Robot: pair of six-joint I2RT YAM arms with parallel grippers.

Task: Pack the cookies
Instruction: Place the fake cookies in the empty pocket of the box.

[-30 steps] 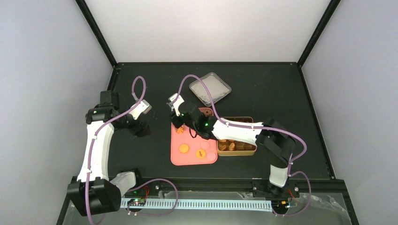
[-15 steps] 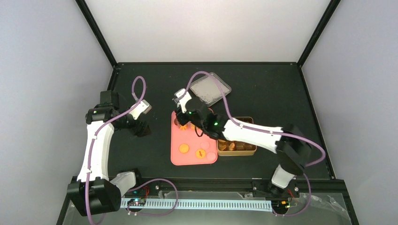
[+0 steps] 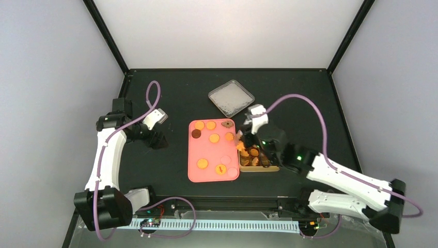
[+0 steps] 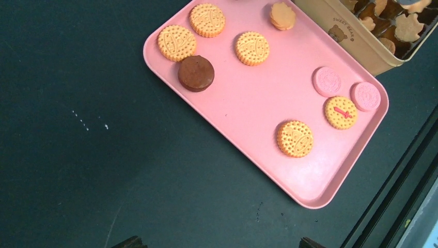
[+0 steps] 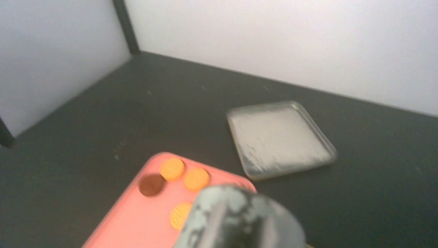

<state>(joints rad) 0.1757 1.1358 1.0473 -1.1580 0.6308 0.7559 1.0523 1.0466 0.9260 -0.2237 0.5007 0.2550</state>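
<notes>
Because the right hand (image 3: 241, 140) hangs over the tin (image 4: 361, 49), a drop-off is judged underway, though its grip cannot be told. Cookies (image 4: 252, 48) are spread on the pink tray (image 4: 248, 108). The left hand (image 3: 156, 140) is held open over the desk (image 3: 289, 103), apparently to leave the tray free.

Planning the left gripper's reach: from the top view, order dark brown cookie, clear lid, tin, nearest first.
From the left gripper:
1. dark brown cookie, left on the pink tray
2. clear lid, behind the tray
3. tin, right of tray
</notes>
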